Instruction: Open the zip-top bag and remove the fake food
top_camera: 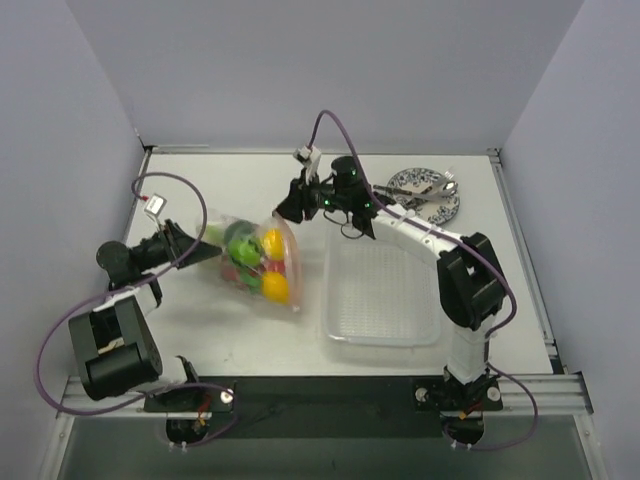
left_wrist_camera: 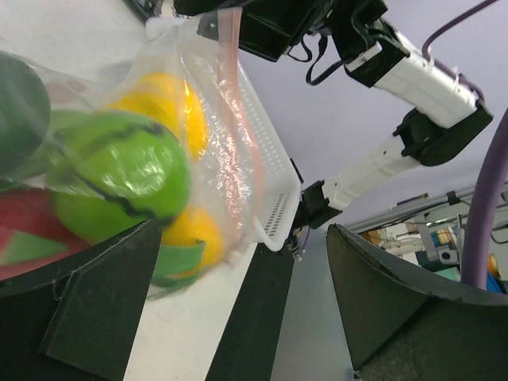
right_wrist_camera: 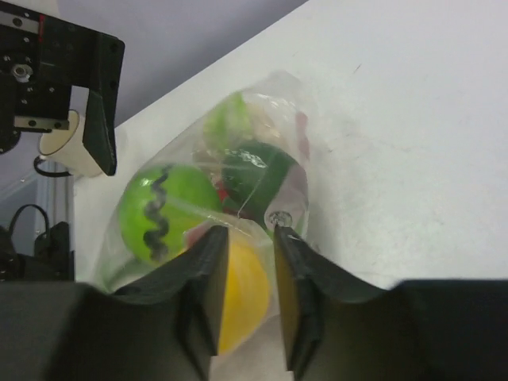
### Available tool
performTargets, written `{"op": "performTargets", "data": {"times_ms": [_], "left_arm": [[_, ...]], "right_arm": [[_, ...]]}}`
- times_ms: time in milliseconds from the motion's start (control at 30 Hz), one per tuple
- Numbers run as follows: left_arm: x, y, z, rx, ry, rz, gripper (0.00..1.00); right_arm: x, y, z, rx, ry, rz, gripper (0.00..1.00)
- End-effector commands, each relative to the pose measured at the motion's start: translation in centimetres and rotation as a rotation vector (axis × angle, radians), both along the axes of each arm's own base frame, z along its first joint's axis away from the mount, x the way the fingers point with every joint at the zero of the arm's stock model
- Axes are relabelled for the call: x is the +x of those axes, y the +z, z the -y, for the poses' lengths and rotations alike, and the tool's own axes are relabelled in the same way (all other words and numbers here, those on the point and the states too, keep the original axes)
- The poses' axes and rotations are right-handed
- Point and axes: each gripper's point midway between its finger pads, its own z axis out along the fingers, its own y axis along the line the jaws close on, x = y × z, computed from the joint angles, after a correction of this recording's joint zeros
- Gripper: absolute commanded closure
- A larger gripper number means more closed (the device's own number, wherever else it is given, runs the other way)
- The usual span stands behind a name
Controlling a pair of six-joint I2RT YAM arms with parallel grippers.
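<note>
The left gripper fills the foreground of its wrist view, its jaws spread wide and empty, with the bag just ahead of them. On the table the zip-top bag lies in the left half between the two grippers, close beside the left rim of the white tray. Its long axis runs left to right, with the closed end toward the left gripper. The fake food is all inside. The pink zip strip rises to the right gripper, which is nearer the mouth. Its jaws stand narrowly apart with film between them, and I cannot tell whether they pinch it.
</note>
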Motion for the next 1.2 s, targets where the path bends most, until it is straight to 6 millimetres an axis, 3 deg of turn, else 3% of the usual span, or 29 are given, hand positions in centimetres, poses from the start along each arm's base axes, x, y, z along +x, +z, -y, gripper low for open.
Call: {"op": "performTargets", "data": {"times_ms": [0,67,200,300,333,367,433,500,633,667,800,967,1067,1100,1133,1167], "left_arm": [[-4.5,-0.6,1.6,0.277,-0.171,0.417,0.03],[-4.9,0.2,1.8,0.293,-0.174,0.450,0.03],[-4.1,2.9,1.5,0.339,-0.167,0.537,0.03],[-2.5,3.3,0.4,0.350,-0.144,0.544,0.03],[-1.4,3.6,-0.3,0.348,-0.133,0.529,0.03],[-0.8,3.6,-0.9,0.343,-0.118,0.508,0.03],[0.2,4.0,-2.7,0.347,-0.065,0.475,0.03],[0.3,4.4,-4.3,0.363,-0.005,0.466,0.03],[-0.4,5.0,-5.5,0.384,0.057,0.458,0.03],[-0.6,4.7,-5.5,0.375,0.060,0.442,0.03],[-1.9,2.6,-4.1,0.342,0.033,0.400,0.03],[-4.0,-0.4,-1.1,0.303,-0.054,0.385,0.03],[-3.0,2.6,0.1,0.346,-0.096,0.554,0.03],[-2.0,3.8,0.1,0.318,-0.094,0.526,0.02],[-0.5,7.9,0.1,0.358,-0.105,0.637,0.03],[0.4,9.5,0.3,0.363,-0.122,0.665,0.03]], "right_arm": [[-5.0,3.0,0.6,0.013,0.072,0.038,0.60],[-7.2,1.7,0.6,-0.019,0.086,0.019,0.40],[-10.0,-0.4,2.4,-0.085,0.020,0.001,0.35],[-10.0,-1.9,4.0,-0.205,-0.072,0.004,0.30],[-9.5,-2.5,4.8,-0.244,-0.129,0.012,0.20],[-9.4,-3.1,5.5,-0.284,-0.160,0.003,0.17],[-8.4,-3.1,7.1,-0.339,-0.244,0.035,0.12],[-7.5,-2.3,8.3,-0.360,-0.298,0.069,0.00],[-7.4,-0.5,9.8,-0.379,-0.341,0.100,0.00],[-7.8,0.5,10.1,-0.363,-0.347,0.112,0.00],[-9.2,1.4,11.1,-0.336,-0.355,0.082,0.00],[-11.3,-1.0,12.2,-0.367,-0.335,-0.013,0.00],[-12.2,-2.7,11.8,-0.358,-0.308,-0.055,0.00],[-12.0,-2.6,11.3,-0.331,-0.302,-0.049,0.00],[-12.1,-2.2,10.7,-0.302,-0.286,-0.043,0.00],[-12.2,-2.0,10.4,-0.283,-0.281,-0.045,0.00]]}}
